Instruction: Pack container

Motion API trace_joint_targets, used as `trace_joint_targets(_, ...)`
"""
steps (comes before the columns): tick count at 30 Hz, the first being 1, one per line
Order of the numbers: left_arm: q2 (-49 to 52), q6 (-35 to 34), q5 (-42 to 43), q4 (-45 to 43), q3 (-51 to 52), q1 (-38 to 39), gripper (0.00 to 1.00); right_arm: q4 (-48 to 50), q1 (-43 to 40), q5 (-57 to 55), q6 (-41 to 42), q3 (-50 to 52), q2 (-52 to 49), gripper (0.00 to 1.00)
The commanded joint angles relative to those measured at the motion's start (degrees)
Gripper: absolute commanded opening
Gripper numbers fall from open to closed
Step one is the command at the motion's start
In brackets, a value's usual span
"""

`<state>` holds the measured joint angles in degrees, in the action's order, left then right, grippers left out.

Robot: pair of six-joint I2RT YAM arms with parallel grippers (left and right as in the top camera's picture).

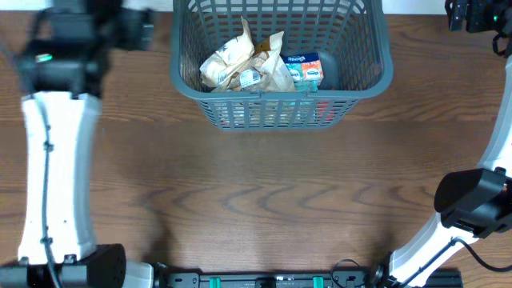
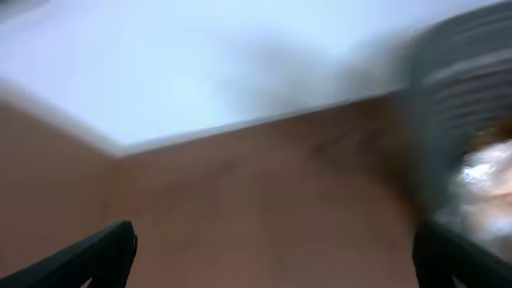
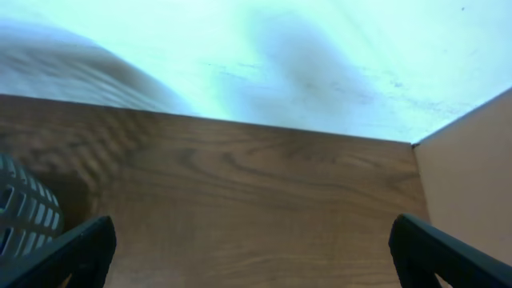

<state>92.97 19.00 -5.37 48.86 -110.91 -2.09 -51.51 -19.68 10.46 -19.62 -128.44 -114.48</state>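
container (image 1: 240, 112) at middle of worktop (image 1: 256, 200) far edge, snack packets (image 1: 244, 64) inside | left fingers (image 2: 96, 256) spread wide, empty; right fingers (image 3: 80, 248) likewise | step, likely clearing off: lift high; keep off the rim

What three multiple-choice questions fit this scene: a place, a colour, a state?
1. Where on the table is the container? A) far side, middle B) near left corner C) near right corner
2. What colour is the container? A) red B) grey C) yellow
3. The right arm's jaws are: A) shut on a packet B) open and empty C) clamped on the rim
Answers: 1 A, the overhead view shows it across from the arm bases; 2 B, its lattice walls are grey; 3 B, the right wrist view shows them wide apart, nothing between.
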Motion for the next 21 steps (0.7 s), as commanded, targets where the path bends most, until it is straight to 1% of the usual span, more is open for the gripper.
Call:
trace_joint_targets(1, 0.5, -8.0, -1.7, 4.6, 0.0, -5.5, 0.98, -2.3, -0.3, -1.8, 1.2, 0.1, 0.9, 0.99)
trace_joint_targets(3, 0.6, -10.4, -0.1, 7.7, 0.9, -9.0, 0.99, -5.3, -0.3, -2.3, 1.2, 0.1, 0.9, 0.99)
trace_joint_targets(5, 0.6, -10.3, 3.8, 8.5, 3.1, -11.1, 0.99, -7.6, -0.3, -2.3, 1.3, 0.7, 0.9, 0.99)
trace_joint_targets(7, 0.5, -10.3, 5.2, 8.2, 5.6, -11.7, 0.99, -9.0, -0.3, -2.8, 2.7, 1.8, 0.9, 0.99)
trace_joint_targets(11, 0.2, -9.7, 5.2, 6.6, 10.3, -10.8, 0.99, -11.3, -0.6, -2.7, 5.1, 5.2, 0.9, 0.99)
trace_joint_targets(14, -1.8, -9.7, 6.3, 5.9, 13.4, -9.4, 0.99, -14.3, -0.5, -2.7, 6.0, 5.7, 1.0, 0.99)
trace_joint_targets(19, -10.2, -10.2, 6.9, 3.6, 21.7, -6.6, 0.99, -17.7, -0.5, -2.8, 6.4, 5.7, 4.8, 0.99)
trace_joint_targets(21, -14.7, -10.2, 9.2, 1.9, 26.2, -5.7, 0.99, -18.3, -0.5, -2.9, 6.5, 6.1, 7.5, 0.99)
